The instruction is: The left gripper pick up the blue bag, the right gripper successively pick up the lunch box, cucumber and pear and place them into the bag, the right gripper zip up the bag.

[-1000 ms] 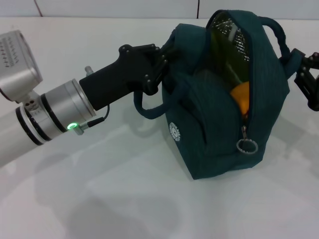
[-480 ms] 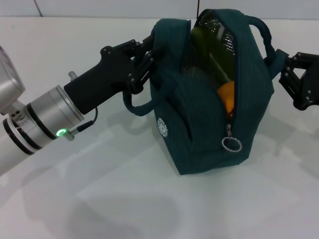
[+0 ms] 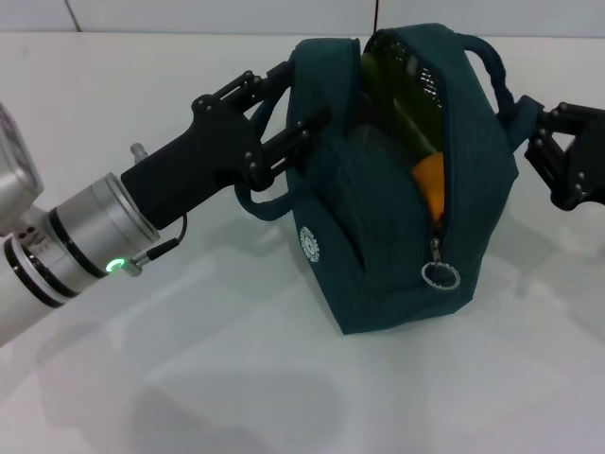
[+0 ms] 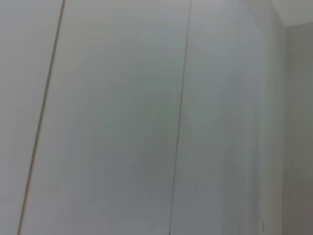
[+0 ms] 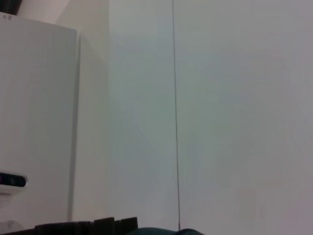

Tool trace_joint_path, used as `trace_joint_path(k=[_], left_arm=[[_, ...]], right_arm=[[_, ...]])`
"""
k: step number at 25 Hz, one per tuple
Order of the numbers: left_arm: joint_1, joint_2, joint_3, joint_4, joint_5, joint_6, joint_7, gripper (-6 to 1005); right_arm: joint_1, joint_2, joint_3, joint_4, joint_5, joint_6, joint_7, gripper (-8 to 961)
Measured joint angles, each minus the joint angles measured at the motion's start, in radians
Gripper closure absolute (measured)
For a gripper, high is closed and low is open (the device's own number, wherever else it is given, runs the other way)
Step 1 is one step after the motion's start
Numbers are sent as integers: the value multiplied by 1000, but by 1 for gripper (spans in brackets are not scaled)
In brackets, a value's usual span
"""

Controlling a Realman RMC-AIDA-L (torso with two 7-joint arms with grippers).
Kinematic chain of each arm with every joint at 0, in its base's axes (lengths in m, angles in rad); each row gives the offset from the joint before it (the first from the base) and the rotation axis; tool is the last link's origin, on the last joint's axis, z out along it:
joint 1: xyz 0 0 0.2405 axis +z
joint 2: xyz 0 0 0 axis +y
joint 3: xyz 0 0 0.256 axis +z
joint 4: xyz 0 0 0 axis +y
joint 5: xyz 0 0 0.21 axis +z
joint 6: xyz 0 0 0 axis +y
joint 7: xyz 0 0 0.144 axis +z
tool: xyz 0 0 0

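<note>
Blue bag [image 3: 397, 227]: stands on the white table [image 3: 189, 378], mouth unzipped, soft fabric that sags and shifts when pushed.
Load: pear [image 3: 430, 184] and cucumber [image 3: 392, 80] show inside, so I judge it bottom-heavy.
Left gripper [image 3: 288, 109]: my fingers are spread at the bag's upper edge, beside a handle.
Right gripper [image 3: 553, 156]: beside the bag's far side; its fingers are closed on the handle strap there.
Hold: metal ring pull [image 3: 440, 275], small and likely slippery; pinch squarely.

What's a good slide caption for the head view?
Left gripper at the bag, zipper still open on pear and cucumber; right gripper beside it.
</note>
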Motion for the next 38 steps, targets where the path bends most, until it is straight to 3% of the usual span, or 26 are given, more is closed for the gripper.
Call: trace_joint_path(k=[6,9,20,30,38], left_arm=[[-8,0,0,-5,0,10,13,363],[-7,0,0,-6,0,9,26,362],[-21,-1,0,-42,5,5,65,359],[-26,-1,0,-57,1,5,76,356],[-14,13,1,-7,16,33,-103,354]], right_arm=[[-1,2,2,13,7,-8,-9,876],[-8,2,4,14,19,-10,-9,873],[-48,-3,5,29,22,-14,-24,472],[-64,-9,8,66,47,-68,-93,485],[-80,-12,8,66,47,-71,-113,486]])
